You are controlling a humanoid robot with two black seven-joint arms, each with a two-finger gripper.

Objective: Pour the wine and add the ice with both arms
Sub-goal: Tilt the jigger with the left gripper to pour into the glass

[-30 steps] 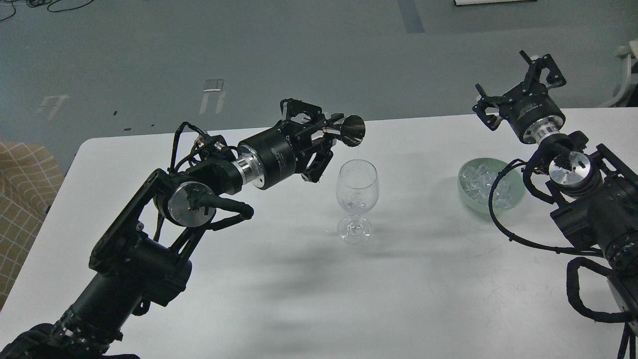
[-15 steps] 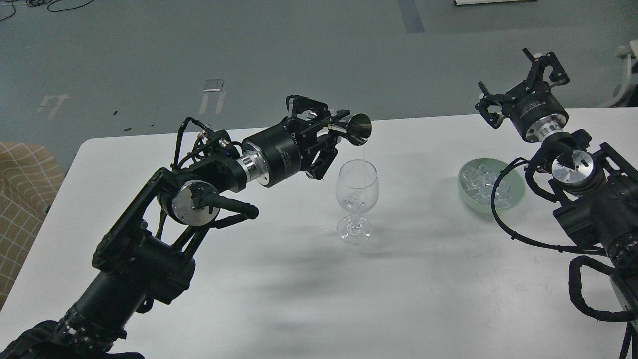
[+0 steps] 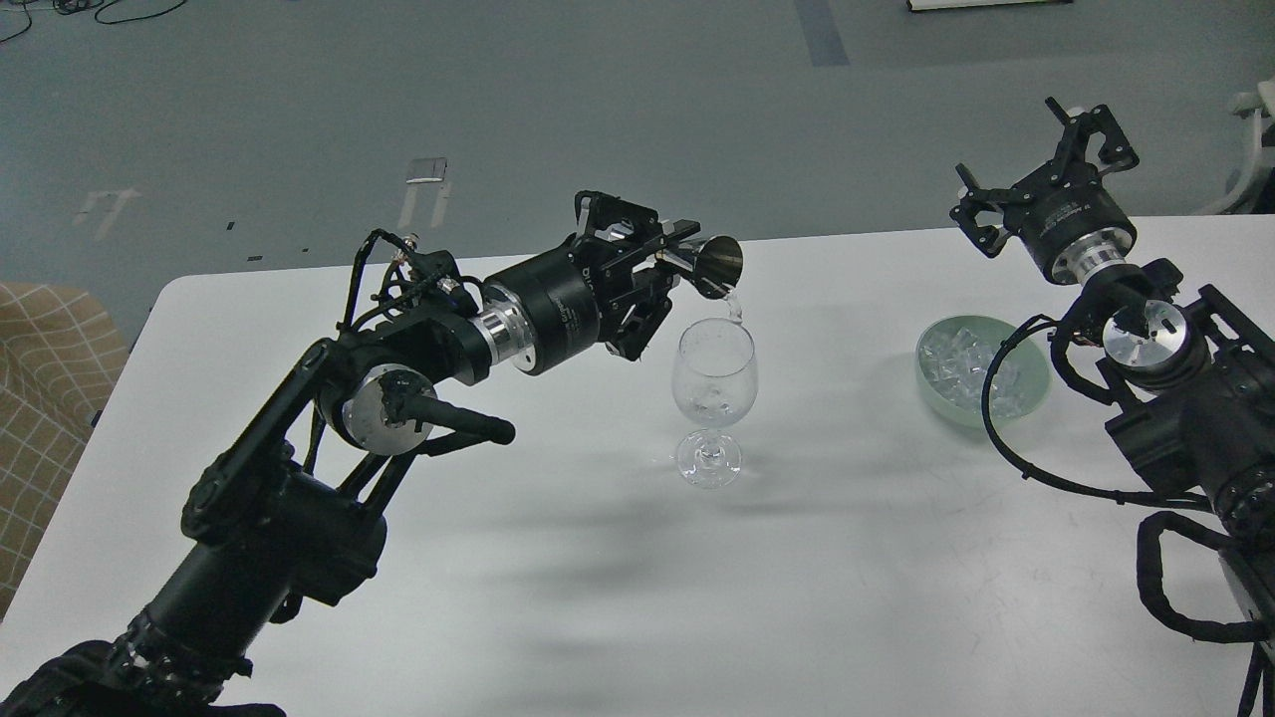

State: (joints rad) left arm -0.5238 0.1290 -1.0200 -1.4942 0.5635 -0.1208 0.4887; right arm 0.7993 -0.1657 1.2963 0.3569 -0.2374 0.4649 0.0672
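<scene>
The left gripper (image 3: 669, 261), clamped on a metal jigger (image 3: 719, 267), is tipping further than a moment ago, liquid spilling into the wine glass (image 3: 713, 373) just beneath; ice (image 3: 961, 368) is waiting in its bowl (image 3: 1036, 383) beneath the open, empty right gripper (image 3: 1041, 164)

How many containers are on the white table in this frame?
2: a wine glass standing mid-table, and a pale green bowl of ice to its right, partly behind the right arm's cable. Others may be hidden behind the arms.

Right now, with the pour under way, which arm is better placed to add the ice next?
Right. The right gripper is empty and hangs just behind the green bowl of ice. The left gripper holds the metal jigger tipped over the wine glass.
</scene>
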